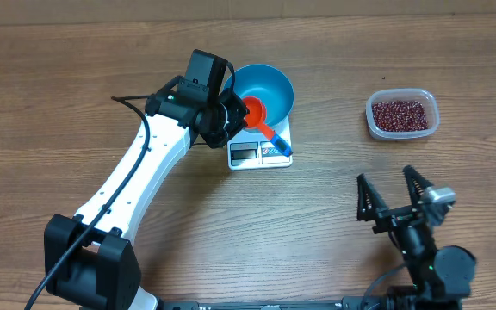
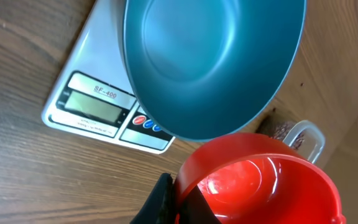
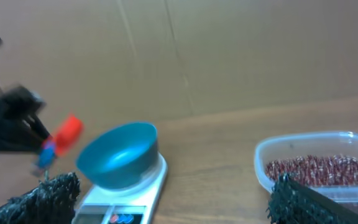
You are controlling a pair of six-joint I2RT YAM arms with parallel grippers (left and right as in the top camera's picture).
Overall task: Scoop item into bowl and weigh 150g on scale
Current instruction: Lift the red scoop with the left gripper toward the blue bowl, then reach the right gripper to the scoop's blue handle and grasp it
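the scale (image 1: 259,148) is white, with a grey-green display (image 2: 94,107) and small red and blue buttons (image 2: 145,121) beside it. on the scale, the bowl (image 1: 274,86) is plain bright blue inside and out. over the scale, the scoop (image 1: 255,112) is glossy red with a blue handle (image 1: 281,145). well right of the scale, the beans (image 1: 399,113) are dark red-maroon, a speckled grainy mass in a clear tub (image 1: 372,120). the table (image 1: 58,77) under the scale is brown wood with darker grain streaks. left of the scale, the left arm (image 1: 136,172) is white with black joints. the right gripper (image 1: 386,176) is black.
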